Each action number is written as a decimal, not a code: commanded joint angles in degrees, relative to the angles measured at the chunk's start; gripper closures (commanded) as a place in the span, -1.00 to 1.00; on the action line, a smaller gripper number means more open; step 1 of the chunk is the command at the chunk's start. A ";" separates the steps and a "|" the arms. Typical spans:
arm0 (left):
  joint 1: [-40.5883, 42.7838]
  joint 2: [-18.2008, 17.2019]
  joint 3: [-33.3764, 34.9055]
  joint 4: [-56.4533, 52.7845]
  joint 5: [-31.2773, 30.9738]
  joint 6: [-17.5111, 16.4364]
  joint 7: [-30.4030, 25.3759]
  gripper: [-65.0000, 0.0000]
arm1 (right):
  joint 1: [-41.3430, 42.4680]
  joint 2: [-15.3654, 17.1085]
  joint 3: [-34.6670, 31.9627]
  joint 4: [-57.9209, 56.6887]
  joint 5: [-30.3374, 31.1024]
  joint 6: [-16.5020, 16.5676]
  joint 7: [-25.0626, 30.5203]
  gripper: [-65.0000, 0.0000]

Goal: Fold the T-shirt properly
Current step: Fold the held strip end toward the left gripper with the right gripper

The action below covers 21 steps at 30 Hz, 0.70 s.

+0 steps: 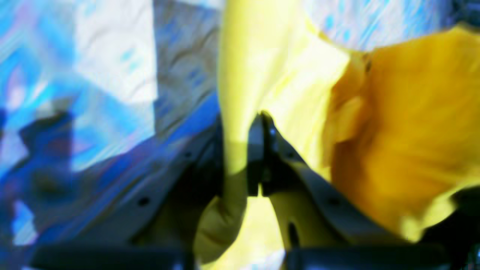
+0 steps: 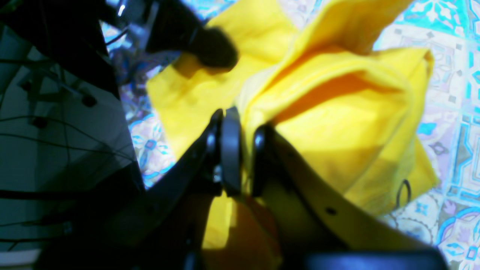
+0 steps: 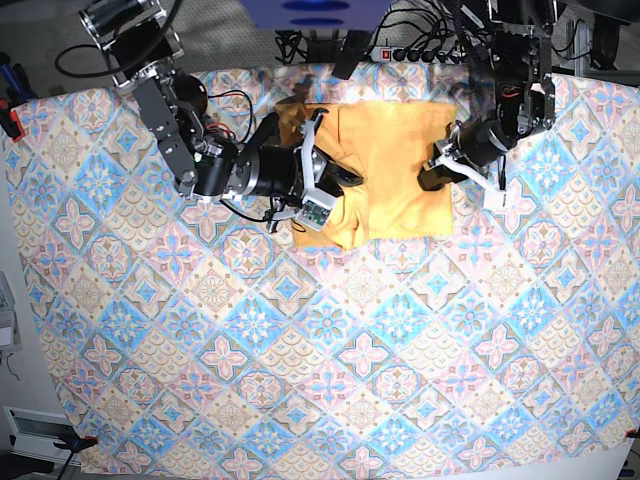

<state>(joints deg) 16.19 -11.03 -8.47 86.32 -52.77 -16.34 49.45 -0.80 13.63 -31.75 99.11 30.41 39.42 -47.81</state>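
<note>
Tablecloth [image 3: 300,380] with diamond pattern covers bench, near half bare. T-shirt [image 3: 395,165] lies bunched near far edge, about mid-width, partly folded. Right gripper [image 3: 340,180] fingers [image 2: 230,150] clamped on yellow fabric at shirt's side toward bench's left edge, fabric lifted in fold. Left gripper [image 3: 437,168] fingers [image 1: 257,150] pinched together on fabric at shirt's opposite side. Left wrist view blurred.

Soft matt yellow-orange cotton T-shirt [image 3: 390,170] with rumpled folds, flat woven blue-and-pink diamond-patterned tablecloth [image 3: 330,370] with a dull, slightly creased surface, smooth black plastic gripper fingers [image 2: 230,150] with a faint sheen, glossy white plastic gripper shells [image 3: 310,170]
</note>
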 commanded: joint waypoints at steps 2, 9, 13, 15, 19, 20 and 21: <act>-0.40 0.17 0.95 0.40 -1.16 -0.67 -0.35 1.00 | 1.81 0.04 0.14 0.54 1.28 0.58 1.79 0.97; -2.43 -0.18 5.52 -3.03 -1.34 -0.59 -0.70 1.00 | 6.29 -0.05 -3.55 0.45 -0.57 0.58 1.79 0.96; -2.16 -1.94 4.03 -2.24 -1.60 -0.67 -0.44 1.00 | 6.64 -0.05 -4.34 -1.66 -0.66 0.58 1.79 0.96; -0.76 -2.91 3.50 0.23 -1.69 -1.29 -0.44 1.00 | 6.64 -0.05 -4.34 -2.80 -0.66 0.58 1.79 0.96; 0.47 -4.58 3.68 5.15 -1.69 -5.07 -0.35 0.65 | 6.64 -0.31 -4.34 -4.21 -0.66 0.58 1.79 0.96; 0.56 -4.58 3.50 5.32 -1.69 -5.07 -0.35 0.47 | 6.73 -0.31 -4.34 -4.47 -0.66 0.58 1.79 0.96; 0.65 -4.58 3.50 5.32 -1.69 -5.16 -0.35 0.33 | 6.82 -0.31 -4.34 -4.65 -0.66 0.58 1.79 0.96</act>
<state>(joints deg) 16.86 -14.92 -4.69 90.65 -53.67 -20.86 49.60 4.91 13.19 -36.38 93.67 28.71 39.68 -47.40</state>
